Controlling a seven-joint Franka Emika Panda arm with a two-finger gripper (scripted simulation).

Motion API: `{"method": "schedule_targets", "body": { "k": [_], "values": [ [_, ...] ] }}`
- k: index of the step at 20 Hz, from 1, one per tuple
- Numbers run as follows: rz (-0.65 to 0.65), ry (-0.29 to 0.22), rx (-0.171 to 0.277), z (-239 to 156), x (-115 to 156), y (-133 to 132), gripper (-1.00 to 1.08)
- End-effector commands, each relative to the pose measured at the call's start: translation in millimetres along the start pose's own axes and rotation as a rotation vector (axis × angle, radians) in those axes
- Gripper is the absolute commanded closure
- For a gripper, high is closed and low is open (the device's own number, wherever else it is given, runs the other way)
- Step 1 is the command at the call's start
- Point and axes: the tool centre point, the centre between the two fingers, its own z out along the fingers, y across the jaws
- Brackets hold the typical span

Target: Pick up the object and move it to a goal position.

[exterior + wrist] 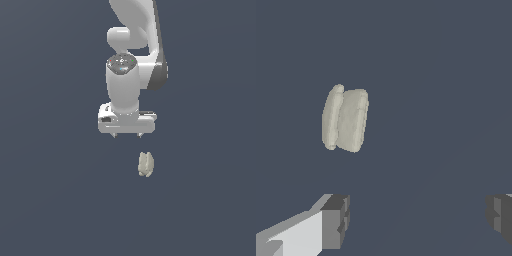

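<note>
The object (145, 164) is a small pale cream-beige lumpy oblong with lengthwise grooves, lying on the dark grey floor. It also shows in the wrist view (345, 119). My white gripper (127, 135) points down and hangs a little above the floor, behind the object and slightly toward the exterior view's left of it. Its jaws stand wide apart with nothing between them. In the wrist view the gripper (418, 220) shows both dark fingertips (336, 221), and the object lies outside the gap between them.
The plain dark grey floor (50, 200) fills both views. The white arm (135, 30) rises behind the gripper at the top of the exterior view.
</note>
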Motion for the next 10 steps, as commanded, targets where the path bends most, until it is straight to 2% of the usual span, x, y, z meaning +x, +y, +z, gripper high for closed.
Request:
{"method": "schedule_targets", "body": {
  "k": [1, 10],
  "values": [
    [0.0, 0.0, 0.0, 0.0, 0.0, 0.0, -0.92],
    [-0.001, -0.043, 0.007, 17.4, -9.8, -2.1, -0.92]
  ]
}}
